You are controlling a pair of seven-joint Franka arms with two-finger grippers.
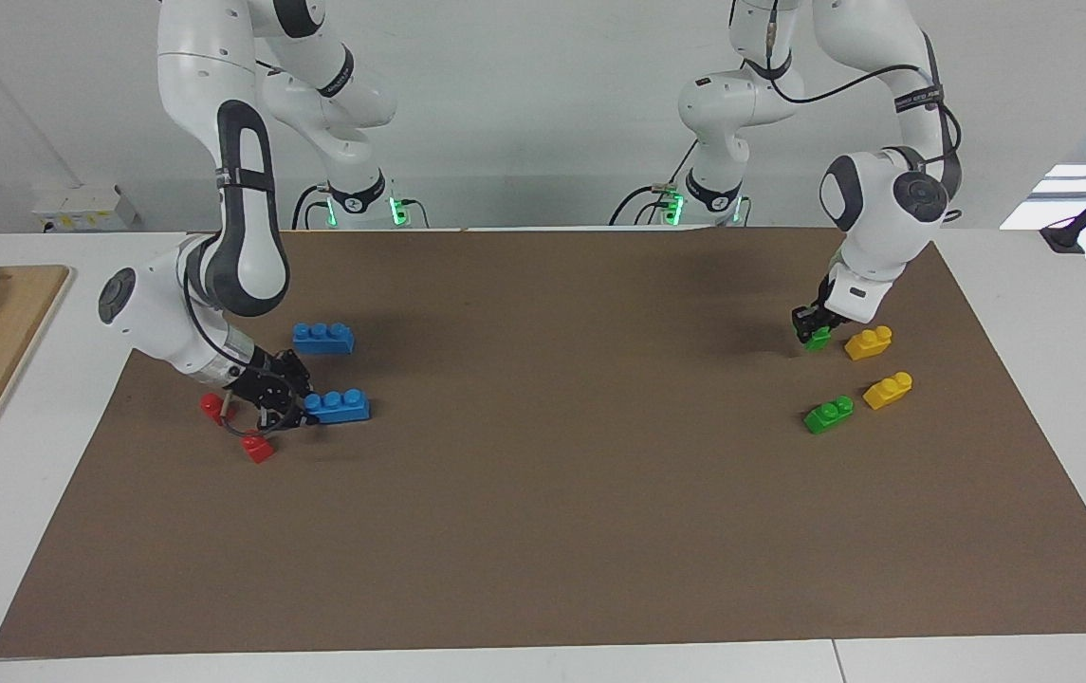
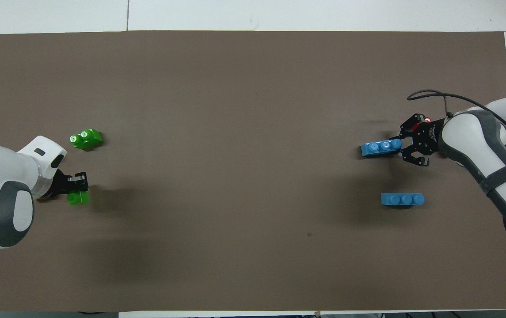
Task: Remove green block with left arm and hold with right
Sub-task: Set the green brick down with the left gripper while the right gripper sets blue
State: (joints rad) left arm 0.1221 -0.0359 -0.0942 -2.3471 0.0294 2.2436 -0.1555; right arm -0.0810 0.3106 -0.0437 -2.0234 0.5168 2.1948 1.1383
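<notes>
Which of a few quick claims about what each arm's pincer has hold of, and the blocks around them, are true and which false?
1. The left pincer is shut on a green block. True.
2. The right pincer grips a red block. False: it grips a blue block.
3. Another green block lies loose on the brown mat. True.
4. Two yellow blocks are stacked. False: each yellow block lies apart from the other.

No text, label, brand, number or sign can be read anywhere in either view.
</notes>
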